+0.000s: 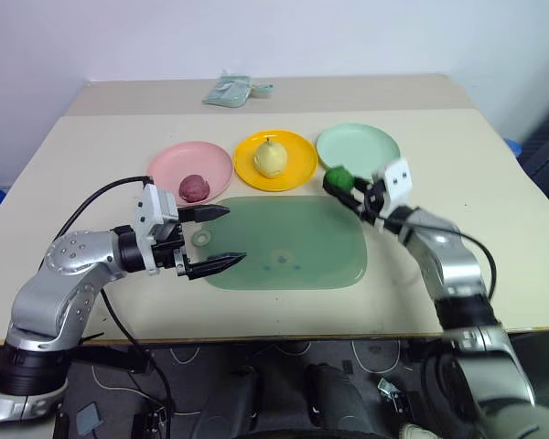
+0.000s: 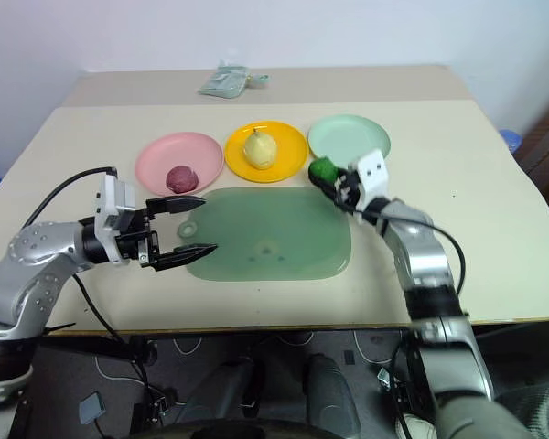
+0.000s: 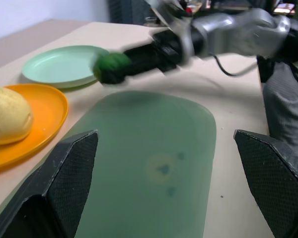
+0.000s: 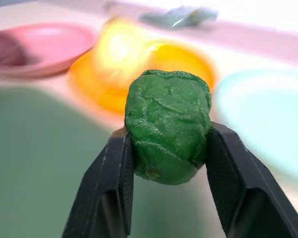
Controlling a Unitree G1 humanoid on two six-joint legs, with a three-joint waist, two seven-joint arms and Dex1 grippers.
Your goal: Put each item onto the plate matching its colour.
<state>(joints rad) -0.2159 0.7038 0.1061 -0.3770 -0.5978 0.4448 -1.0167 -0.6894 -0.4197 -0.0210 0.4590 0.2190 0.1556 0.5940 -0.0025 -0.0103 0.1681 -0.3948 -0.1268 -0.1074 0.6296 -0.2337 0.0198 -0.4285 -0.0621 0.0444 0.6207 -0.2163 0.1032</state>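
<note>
My right gripper (image 1: pixel 342 183) is shut on the small bumpy dark green item (image 4: pixel 168 126), held just above the table between the mat and the mint green plate (image 1: pixel 359 144). The round red-purple item (image 1: pixel 193 187) lies on the pink plate (image 1: pixel 178 161). On the orange-yellow plate (image 1: pixel 297 163) rests the pale yellow pear-shaped item (image 1: pixel 271 156). My left gripper (image 1: pixel 218 236) stands open and empty over the left edge of the mat, its fingers pointing right.
A large translucent green mat (image 1: pixel 293 245) lies at the table's middle front. A crumpled pale green packet (image 1: pixel 230 91) sits at the far edge of the table. Black cables hang from both arms.
</note>
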